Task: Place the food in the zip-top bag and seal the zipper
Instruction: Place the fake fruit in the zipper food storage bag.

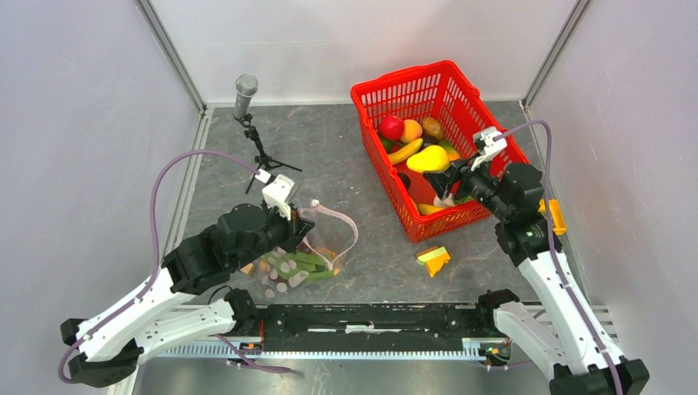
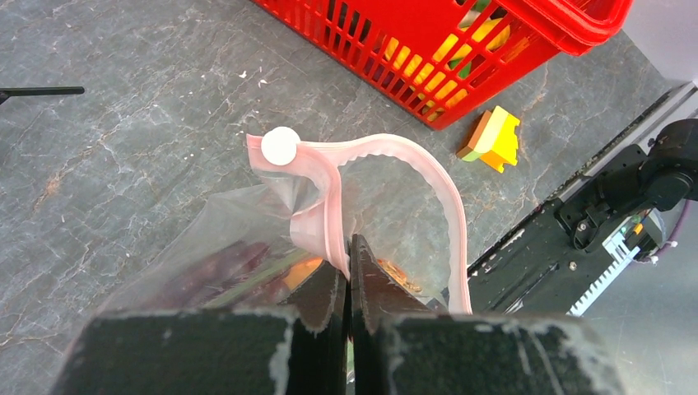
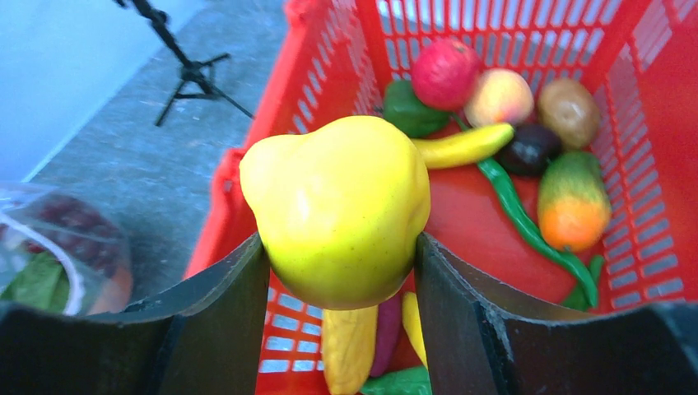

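Observation:
My right gripper is shut on a yellow toy pepper and holds it above the red basket; from above the yellow pepper hangs over the basket's middle. Other food lies in the basket: a red apple, peach, banana, green bean. My left gripper is shut on the pale-pink zipper of the zip-top bag, holding its mouth open. The bag lies at the front left with purple, green and orange pieces inside.
A microphone on a small black tripod stands at the back left. A yellow and tan block lies on the table in front of the basket. Grey walls close in both sides.

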`<state>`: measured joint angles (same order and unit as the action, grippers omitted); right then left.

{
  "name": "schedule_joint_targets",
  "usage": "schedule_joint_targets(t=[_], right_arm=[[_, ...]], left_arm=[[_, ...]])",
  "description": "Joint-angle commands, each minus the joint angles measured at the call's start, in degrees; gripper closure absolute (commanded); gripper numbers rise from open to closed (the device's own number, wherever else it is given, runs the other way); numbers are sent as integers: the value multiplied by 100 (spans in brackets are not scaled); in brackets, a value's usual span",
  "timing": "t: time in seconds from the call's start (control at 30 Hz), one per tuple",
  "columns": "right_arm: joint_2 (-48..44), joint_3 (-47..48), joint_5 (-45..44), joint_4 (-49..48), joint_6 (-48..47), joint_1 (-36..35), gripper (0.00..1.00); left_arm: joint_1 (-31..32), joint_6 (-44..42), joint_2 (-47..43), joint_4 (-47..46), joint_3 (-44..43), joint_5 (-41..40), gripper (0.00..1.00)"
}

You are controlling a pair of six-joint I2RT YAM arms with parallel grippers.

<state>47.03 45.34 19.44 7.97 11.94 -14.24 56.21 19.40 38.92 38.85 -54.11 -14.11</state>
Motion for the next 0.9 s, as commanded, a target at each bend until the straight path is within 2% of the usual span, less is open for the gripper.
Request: schedule_joint_targets(t=[0.0, 0.13, 0.3, 0.4, 0.67, 0.87], right_arm=[[-187, 155, 998, -337, 227, -16, 61], [-144, 391, 1173, -24, -46, -450, 63], [25, 715, 625, 290, -406, -1796, 63], [41, 624, 517, 240, -468, -2340, 69], [235, 390, -362, 387, -641, -3407, 68], [768, 449, -1040, 293, -610, -4035, 67]], left_arm=[[-26, 27, -16, -476, -39, 80, 98], [-26, 29, 88, -592, -55, 154, 98], [-25, 21, 298, -727, -143, 311, 98], [-23, 11, 343, -764, -162, 333, 98], [-25, 87, 406, -848, -107, 450, 98], [-26, 163, 467, -951, -102, 659, 98]])
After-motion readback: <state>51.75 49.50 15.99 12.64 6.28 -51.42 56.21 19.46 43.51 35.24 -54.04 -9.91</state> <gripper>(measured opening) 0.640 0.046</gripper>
